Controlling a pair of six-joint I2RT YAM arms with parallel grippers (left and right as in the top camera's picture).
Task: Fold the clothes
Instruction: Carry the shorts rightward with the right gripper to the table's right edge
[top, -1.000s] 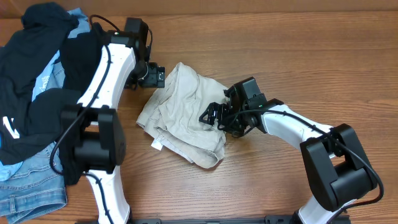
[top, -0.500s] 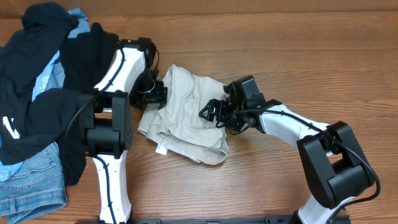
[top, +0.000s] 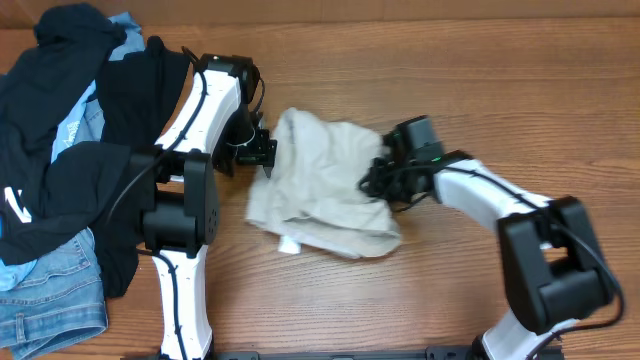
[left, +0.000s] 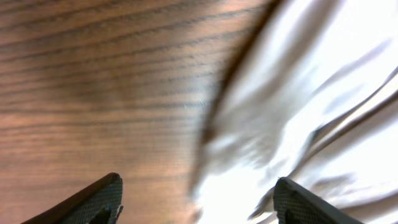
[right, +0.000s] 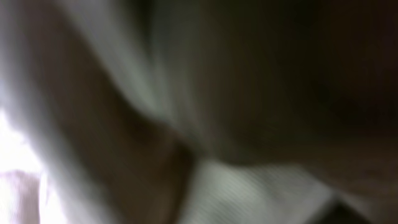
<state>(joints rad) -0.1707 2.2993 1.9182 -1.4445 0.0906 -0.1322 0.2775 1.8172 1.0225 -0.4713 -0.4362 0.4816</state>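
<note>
The beige shorts (top: 325, 180) lie crumpled in the middle of the wooden table, a small white tag (top: 289, 245) at their near edge. My left gripper (top: 268, 155) is at the shorts' left edge. In the left wrist view it (left: 199, 202) is open, its fingers (left: 99, 200) wide apart over wood and the blurred pale cloth (left: 311, 93). My right gripper (top: 378, 180) is buried in the shorts' right edge, shut on the fabric. Blurred beige cloth (right: 261, 186) fills the right wrist view and hides the jaws.
A pile of other clothes covers the table's left end: black garments (top: 60, 130), a light-blue one (top: 85, 115) and denim (top: 45, 305) at the near left corner. Bare wood (top: 480, 80) stretches behind and to the right of the shorts.
My right gripper has gone from open to shut on the shorts' right edge and drawn them to the right. The left gripper has followed the shorts' left edge, and is opening again after closing.
</note>
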